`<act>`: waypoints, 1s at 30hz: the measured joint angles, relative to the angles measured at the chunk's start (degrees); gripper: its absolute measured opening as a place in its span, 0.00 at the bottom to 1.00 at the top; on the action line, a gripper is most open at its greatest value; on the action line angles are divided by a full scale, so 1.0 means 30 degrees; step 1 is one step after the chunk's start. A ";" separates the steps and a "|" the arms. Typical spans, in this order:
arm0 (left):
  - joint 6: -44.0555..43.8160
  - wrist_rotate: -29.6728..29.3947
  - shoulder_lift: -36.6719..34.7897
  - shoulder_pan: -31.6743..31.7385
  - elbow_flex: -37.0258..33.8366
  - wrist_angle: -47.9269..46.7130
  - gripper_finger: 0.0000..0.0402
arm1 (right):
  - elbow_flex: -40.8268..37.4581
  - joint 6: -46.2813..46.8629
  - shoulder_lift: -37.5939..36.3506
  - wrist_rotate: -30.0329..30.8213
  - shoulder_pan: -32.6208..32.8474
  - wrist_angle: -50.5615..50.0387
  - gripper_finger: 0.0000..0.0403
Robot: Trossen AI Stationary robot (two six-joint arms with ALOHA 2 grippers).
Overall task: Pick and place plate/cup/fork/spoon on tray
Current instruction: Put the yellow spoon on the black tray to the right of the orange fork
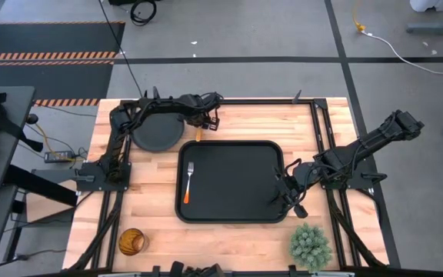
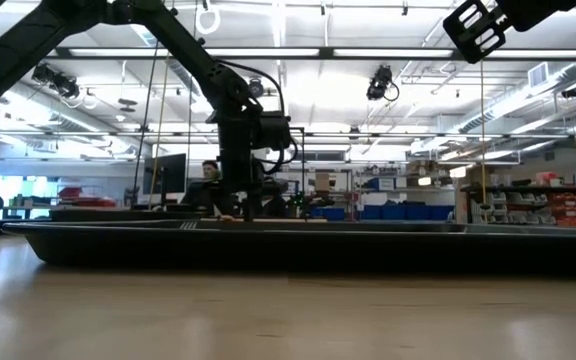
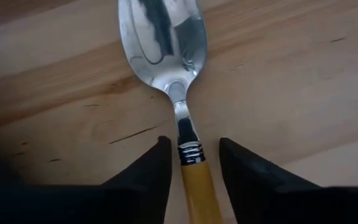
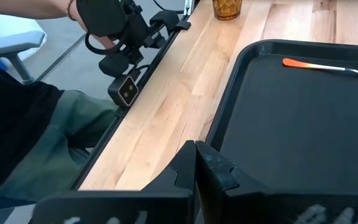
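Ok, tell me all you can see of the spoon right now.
The spoon has a shiny silver rounded bowl, a thin metal neck with a ribbed collar, and a yellow handle. It lies flat on the bare wooden table, beside the plate and just outside the tray. The left gripper is over its handle, jaws open on either side near the collar; contact can't be judged.

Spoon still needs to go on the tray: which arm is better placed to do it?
Left. The left gripper already straddles the spoon handle, fingers open on either side. The right gripper sits shut at the tray far edge, away from it.
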 joint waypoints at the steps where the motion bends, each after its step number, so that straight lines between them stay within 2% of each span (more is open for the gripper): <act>1: 0.0082 0.0004 0.0000 -0.0015 0.0000 -0.0022 0.33 | 0.0000 0.0000 0.0000 0.0000 0.0000 0.0007 0.03; 7: 0.0624 -0.0029 0.0000 -0.0107 0.0013 -0.0224 0.13 | 0.0000 0.0000 0.0000 0.0000 0.0000 0.0007 0.03; 14: 0.0764 -0.0272 -0.0071 -0.0280 0.0007 -0.0321 0.13 | 0.0000 0.0007 0.0000 0.0000 0.0000 0.0011 0.03; 23: 0.0993 -0.0635 -0.1333 -0.0668 0.0471 -0.1833 0.15 | 0.0000 0.0015 0.0000 0.0000 0.0000 0.0033 0.03; 30: 0.0879 -0.1170 -0.2908 -0.2389 0.0535 -0.2585 0.14 | 0.0000 0.0015 0.0000 0.0000 0.0000 0.0015 0.03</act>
